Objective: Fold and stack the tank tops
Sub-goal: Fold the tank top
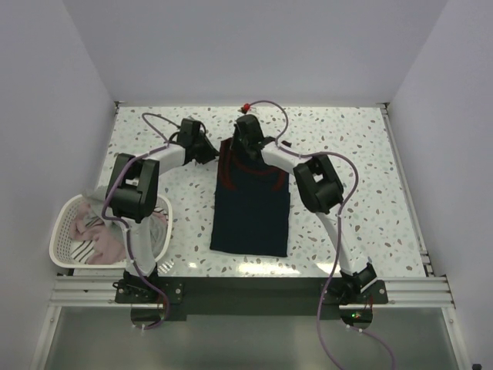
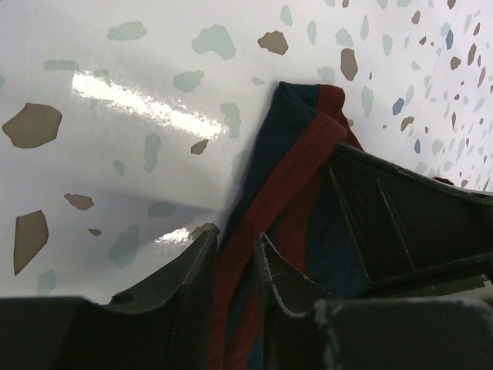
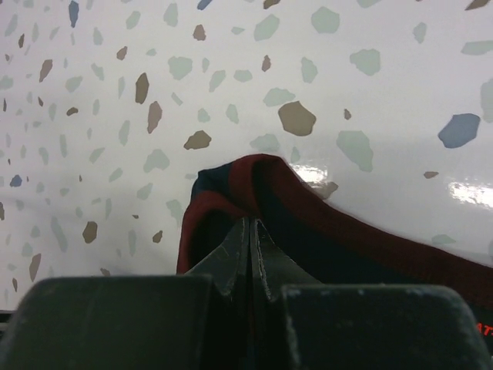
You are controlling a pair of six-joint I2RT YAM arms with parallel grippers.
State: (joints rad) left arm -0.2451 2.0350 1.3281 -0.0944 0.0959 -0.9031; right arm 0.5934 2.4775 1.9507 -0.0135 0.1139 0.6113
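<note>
The navy jersey [image 1: 250, 220] with dark red trim lies flat and lengthwise in the middle of the table, hem toward the arm bases. My left gripper [image 1: 209, 151] is at its far left shoulder. In the left wrist view its jaws [image 2: 235, 235] stand apart, and the red-trimmed strap [image 2: 286, 173] runs loosely between them. At the jersey's far edge, my right gripper [image 1: 248, 145] has its jaws [image 3: 253, 222] shut on a raised fold of red trim [image 3: 266, 181]. More tank tops, pale pinkish and grey [image 1: 98, 237], lie heaped in a basket.
The white slotted basket [image 1: 60, 231] stands at the near left, beside the left arm's base. A small red object [image 1: 245, 105] sits on my right gripper's cable. White walls enclose the speckled table [image 1: 362, 177] on three sides.
</note>
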